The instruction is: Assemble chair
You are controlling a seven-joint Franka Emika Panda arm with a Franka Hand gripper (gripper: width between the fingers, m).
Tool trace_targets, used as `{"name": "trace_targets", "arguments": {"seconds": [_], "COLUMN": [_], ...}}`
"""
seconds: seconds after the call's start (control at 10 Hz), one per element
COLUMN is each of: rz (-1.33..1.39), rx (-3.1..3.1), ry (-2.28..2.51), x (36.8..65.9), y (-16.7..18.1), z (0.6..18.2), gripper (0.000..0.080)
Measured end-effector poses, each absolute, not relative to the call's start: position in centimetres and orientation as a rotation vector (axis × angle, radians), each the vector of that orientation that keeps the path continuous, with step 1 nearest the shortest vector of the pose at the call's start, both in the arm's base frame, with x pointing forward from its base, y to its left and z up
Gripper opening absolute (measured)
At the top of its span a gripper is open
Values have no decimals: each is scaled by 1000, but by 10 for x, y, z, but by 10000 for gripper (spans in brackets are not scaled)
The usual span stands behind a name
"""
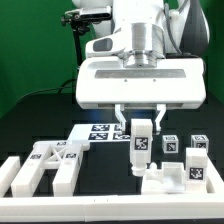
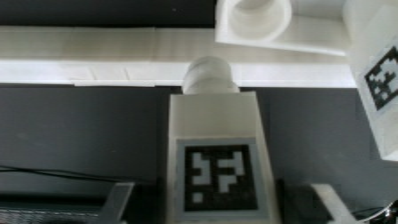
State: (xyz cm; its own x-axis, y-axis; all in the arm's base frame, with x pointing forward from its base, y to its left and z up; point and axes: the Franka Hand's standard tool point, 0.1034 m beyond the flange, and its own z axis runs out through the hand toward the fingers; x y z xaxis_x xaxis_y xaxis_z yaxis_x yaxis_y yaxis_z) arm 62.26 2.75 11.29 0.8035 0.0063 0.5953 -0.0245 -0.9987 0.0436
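While the arm hangs over the dark table (image 1: 45,115), I see the claw (image 1: 140,122) closed, one finger on each side of the top of an upright white chair post (image 1: 141,150) that carries a square tag. In the wrist view the chair post shows between the finger pads (image 2: 338,205), which pinch it. Other chair parts lie nearby: frames (image 1: 50,162) at the exterior view's left and tagged cubes (image 1: 170,145) at its right.
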Motion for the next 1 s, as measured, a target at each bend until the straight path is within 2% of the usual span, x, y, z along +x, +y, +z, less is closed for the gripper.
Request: {"name": "trace_targets", "arguments": {"seconds": [0.3,1.0], "rz": [918,913], "rx": [2976,2971], "ry": [8,22], "x": [621,620], "y": [43,46], "z": [104,84], "gripper": [285,285]}}
